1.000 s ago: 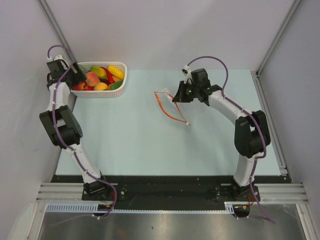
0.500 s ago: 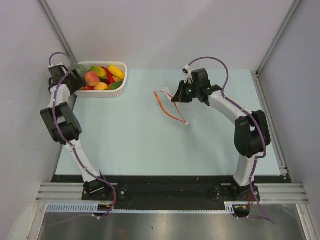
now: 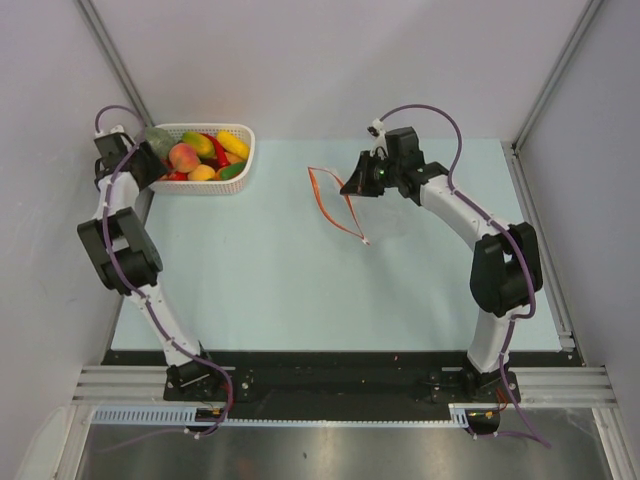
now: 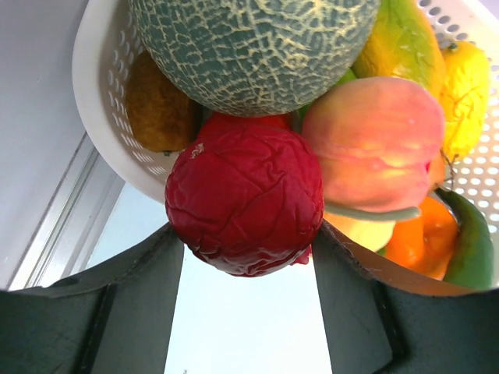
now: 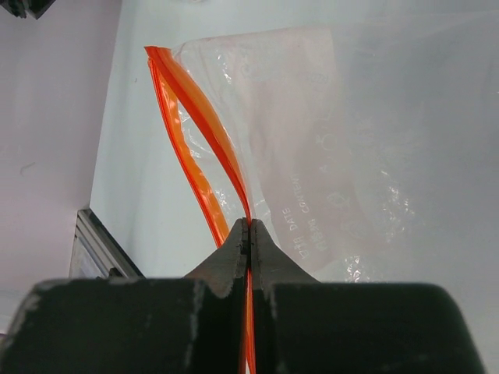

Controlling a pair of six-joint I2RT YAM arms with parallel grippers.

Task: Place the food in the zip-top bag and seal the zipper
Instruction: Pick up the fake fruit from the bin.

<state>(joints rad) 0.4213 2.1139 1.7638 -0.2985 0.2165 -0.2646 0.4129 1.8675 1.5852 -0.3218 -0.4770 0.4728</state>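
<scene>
The food lies heaped in a white lattice basket [image 3: 246, 160] at the table's far left. My left gripper [image 4: 244, 230] reaches into the basket's left end, and its fingers press both sides of a wrinkled dark-red ball of food [image 4: 245, 195]. A netted green melon [image 4: 249, 39] and a peach [image 4: 374, 140] crowd right behind it. The clear zip-top bag [image 5: 335, 156] hangs lifted at the far middle of the table. My right gripper [image 5: 250, 224] is shut on one lip of the orange zipper [image 5: 203, 109], and the other lip bows away, so the mouth gapes. The zipper's white slider end [image 3: 365, 241] trails toward me.
The basket [image 4: 101, 101] sits against the left wall's rail. Yellow, orange and green pieces [image 3: 225, 150] fill its right half. Side walls close in on both sides of the pale blue table [image 3: 270, 270].
My left gripper has pushed further into the basket's left end and its fingers have narrowed onto the red ball. The right gripper has lifted the bag slightly up and back.
</scene>
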